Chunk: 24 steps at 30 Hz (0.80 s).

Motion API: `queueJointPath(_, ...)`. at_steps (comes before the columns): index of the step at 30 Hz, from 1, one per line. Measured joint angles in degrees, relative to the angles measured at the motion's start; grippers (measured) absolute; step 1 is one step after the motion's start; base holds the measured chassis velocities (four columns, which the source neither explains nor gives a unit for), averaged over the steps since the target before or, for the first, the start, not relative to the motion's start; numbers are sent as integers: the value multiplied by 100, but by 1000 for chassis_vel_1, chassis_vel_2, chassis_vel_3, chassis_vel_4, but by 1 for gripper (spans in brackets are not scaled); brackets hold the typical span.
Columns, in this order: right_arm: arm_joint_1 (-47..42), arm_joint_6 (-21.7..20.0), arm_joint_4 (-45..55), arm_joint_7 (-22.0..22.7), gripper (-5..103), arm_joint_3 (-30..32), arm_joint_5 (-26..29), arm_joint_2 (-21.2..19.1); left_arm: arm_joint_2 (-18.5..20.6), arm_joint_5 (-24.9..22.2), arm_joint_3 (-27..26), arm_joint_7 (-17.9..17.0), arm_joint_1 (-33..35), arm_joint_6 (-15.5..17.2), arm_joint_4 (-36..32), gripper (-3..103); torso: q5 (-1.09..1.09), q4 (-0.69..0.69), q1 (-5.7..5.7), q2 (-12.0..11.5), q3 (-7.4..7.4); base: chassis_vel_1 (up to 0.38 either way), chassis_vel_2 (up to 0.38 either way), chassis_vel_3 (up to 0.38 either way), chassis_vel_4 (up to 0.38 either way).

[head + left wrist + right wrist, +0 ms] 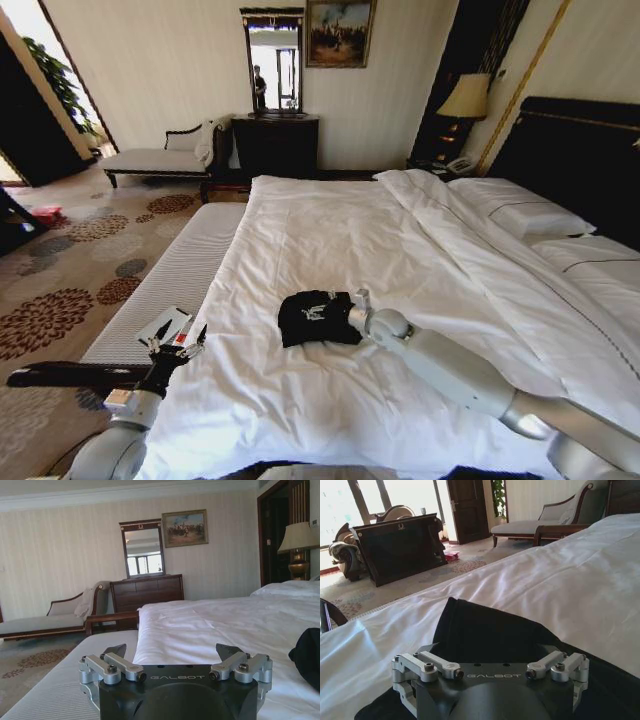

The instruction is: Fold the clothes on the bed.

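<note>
The clothes (318, 317) are a black T-shirt lying in a compact bundle on the white duvet of the bed (330, 230), near its foot. My right gripper (358, 300) is moving over the bundle's middle. In the right wrist view the gripper (492, 652) is spread open low over the black fabric (485, 625), holding nothing. My left gripper (176, 346) hovers at the bed's left edge, well left of the shirt. It is open and empty (171, 650), and the clothes (307, 657) show off to one side.
A white-striped bench (170, 270) runs along the bed's left side with a flat white item (163, 325) on it. Pillows (520, 210) and a dark headboard (580, 150) are at the right. A chaise (160, 155), dark dresser (275, 140) and lamp (465, 97) stand by the far wall.
</note>
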Motion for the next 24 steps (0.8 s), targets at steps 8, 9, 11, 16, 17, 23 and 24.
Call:
queueJointPath(8,117,156,-744,-34,100,-246,-180,409,0,0,0,0,0,0,0,100,2,0,0,0,0,0,0,0,0)
queueJointPath(9,131,164,-776,-35,100,-258,-181,424,0,0,0,0,0,0,0,100,2,0,0,0,0,0,0,0,0)
queueJointPath(11,184,185,-792,-33,100,-276,-157,408,0,0,0,0,0,0,0,100,2,0,0,-1,0,0,0,0,0)
queueJointPath(16,258,178,-355,94,100,-94,117,116,0,0,0,0,0,0,0,100,2,0,0,-1,0,0,0,0,0)
queueJointPath(17,259,168,-227,125,100,-30,181,36,0,0,0,0,0,0,0,100,2,0,0,-1,0,0,0,0,0)
queueJointPath(23,84,225,413,176,100,580,256,-470,0,0,0,0,0,0,0,100,2,1,0,-1,0,0,0,0,0)
queueJointPath(24,-20,284,502,217,100,788,247,-582,0,0,0,0,0,0,0,100,2,0,0,-1,0,0,0,0,0)
